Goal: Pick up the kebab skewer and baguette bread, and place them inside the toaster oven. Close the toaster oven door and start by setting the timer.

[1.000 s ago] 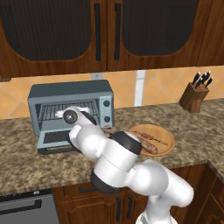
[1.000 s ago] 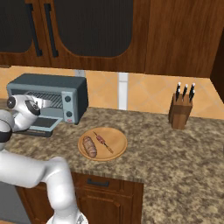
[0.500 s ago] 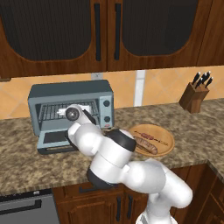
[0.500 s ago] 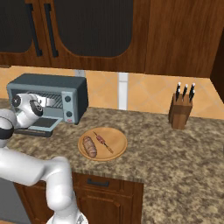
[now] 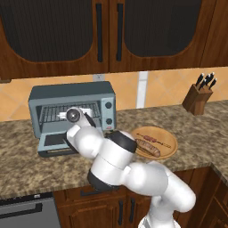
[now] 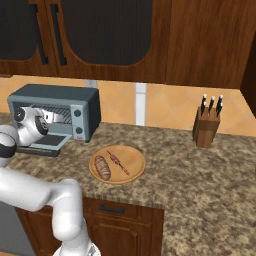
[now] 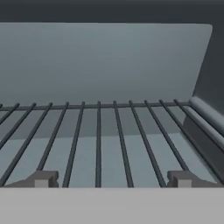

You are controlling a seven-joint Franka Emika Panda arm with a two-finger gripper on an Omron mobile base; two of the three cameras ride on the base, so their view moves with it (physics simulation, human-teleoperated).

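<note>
Left base view: the toaster oven [image 5: 73,109] stands open on the counter [image 5: 26,164], its door [image 5: 55,143] dropped flat in front; the gripper [image 5: 73,115] sits at the oven mouth, facing the rack. The baguette bread [image 5: 148,147] and kebab skewer [image 5: 153,140] lie side by side on a wooden plate [image 5: 171,142], well apart from the fingers, off beyond the oven's knob side. Right base view: the same layout from the other side; the gripper [image 6: 24,116] is level with the oven opening, with the plate [image 6: 135,160], bread [image 6: 103,167] and skewer [image 6: 118,162] near the counter's front and nothing between the fingers. Hand view: the two fingertips [image 7: 41,179] stand spread wide just above the bare wire rack [image 7: 98,135], with the oven's back wall ahead of them; nothing is pinched. Judgement: neither food item is loaded yet, so the step in hand appears to be pulling out the rack. The next move calls for reaching further into the oven to work the rack.
</note>
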